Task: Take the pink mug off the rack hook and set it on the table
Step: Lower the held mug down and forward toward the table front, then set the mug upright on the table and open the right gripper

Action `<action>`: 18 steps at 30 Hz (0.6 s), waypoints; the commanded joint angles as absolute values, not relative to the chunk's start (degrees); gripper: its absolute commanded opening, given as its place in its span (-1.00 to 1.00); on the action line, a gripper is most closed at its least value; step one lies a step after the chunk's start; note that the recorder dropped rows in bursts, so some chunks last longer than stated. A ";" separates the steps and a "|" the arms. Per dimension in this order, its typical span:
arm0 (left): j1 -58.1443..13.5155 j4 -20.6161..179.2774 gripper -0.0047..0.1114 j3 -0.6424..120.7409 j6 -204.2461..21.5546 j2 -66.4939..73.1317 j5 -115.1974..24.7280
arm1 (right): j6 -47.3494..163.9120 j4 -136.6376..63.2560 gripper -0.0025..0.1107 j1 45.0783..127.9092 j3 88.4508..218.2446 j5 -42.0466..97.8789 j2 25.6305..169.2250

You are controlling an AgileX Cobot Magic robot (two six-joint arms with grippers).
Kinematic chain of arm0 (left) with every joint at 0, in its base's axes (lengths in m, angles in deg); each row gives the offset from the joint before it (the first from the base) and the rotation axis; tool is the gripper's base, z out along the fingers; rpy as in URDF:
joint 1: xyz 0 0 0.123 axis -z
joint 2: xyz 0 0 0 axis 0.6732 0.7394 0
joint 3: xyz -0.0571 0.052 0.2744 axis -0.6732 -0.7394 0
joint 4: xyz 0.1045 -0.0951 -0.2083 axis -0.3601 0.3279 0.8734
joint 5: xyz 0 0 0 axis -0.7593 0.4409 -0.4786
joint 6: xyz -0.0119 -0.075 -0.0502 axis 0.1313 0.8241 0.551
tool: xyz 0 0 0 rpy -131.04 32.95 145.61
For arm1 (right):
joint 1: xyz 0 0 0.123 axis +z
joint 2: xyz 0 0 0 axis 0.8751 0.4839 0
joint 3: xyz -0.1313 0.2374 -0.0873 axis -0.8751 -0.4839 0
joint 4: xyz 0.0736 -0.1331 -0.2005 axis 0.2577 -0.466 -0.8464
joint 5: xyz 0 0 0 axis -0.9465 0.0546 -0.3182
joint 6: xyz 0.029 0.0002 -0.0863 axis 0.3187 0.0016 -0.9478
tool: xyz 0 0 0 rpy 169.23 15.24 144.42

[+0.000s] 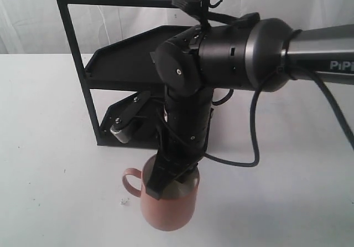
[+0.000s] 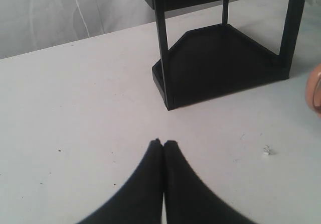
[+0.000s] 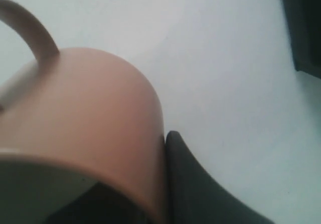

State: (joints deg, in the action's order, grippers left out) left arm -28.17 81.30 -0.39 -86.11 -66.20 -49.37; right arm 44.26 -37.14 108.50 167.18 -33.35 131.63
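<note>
Mug (image 1: 168, 205) is standing upright on, or just off, worktop (image 1: 50, 147) in front of rack (image 1: 119, 64), well away from hook (image 1: 215, 3), right claw (image 1: 167, 181) pinching its rim, one finger inside and one outside, presumably to keep it level, while left claw (image 2: 163, 144) is resting closed, empty.

Left fingers (image 2: 150, 184) together, right fingers (image 3: 190, 189) apparently clamped

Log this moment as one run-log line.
stage: placing | pink mug: off rack hook, upright, table contact unclear | right gripper: jaws clamped on mug wall | left gripper: jaws shut, empty
</note>
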 commanded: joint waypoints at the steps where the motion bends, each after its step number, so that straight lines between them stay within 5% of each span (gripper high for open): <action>1: -28.34 81.37 -0.92 -0.64 -85.84 -66.49 -49.62 | 43.56 -38.62 -0.96 110.36 168.00 -33.55 132.49; 18: -28.34 81.37 -0.92 -0.64 -85.84 -66.49 -49.62 | 43.78 -40.32 -0.96 110.62 168.00 -29.91 135.25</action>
